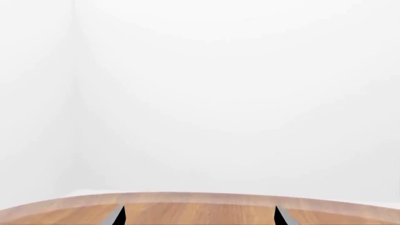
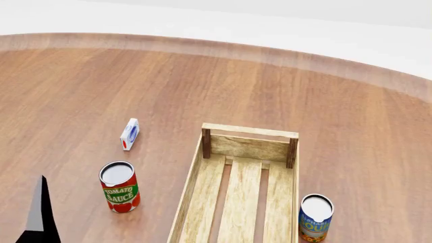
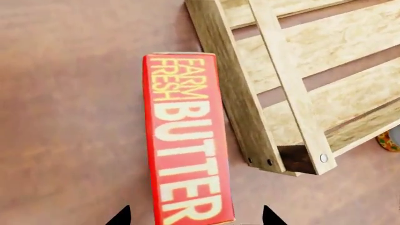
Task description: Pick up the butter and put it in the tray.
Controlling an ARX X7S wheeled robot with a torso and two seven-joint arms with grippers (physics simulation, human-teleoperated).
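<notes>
The butter (image 3: 184, 140), a red carton with white and yellow "FARM FRESH BUTTER" lettering, lies on the wooden table beside one short end of the tray (image 3: 234, 93), near a dark corner post. My right gripper (image 3: 194, 218) is open, with one fingertip on each side of the carton's near end and a gap to each. The butter and the right gripper are out of the head view. The tray (image 2: 192, 187) is a light-wood slatted crate there. My left gripper (image 1: 198, 216) is open and empty over the table; one dark finger (image 2: 39, 215) shows at the lower left.
A tomato sauce can (image 2: 119, 186) stands left of the tray. A small white-blue carton (image 2: 129, 133) lies beyond it. A blue-yellow can (image 2: 315, 217) stands right of the tray. The table's curved far edge (image 2: 270, 50) meets a white wall.
</notes>
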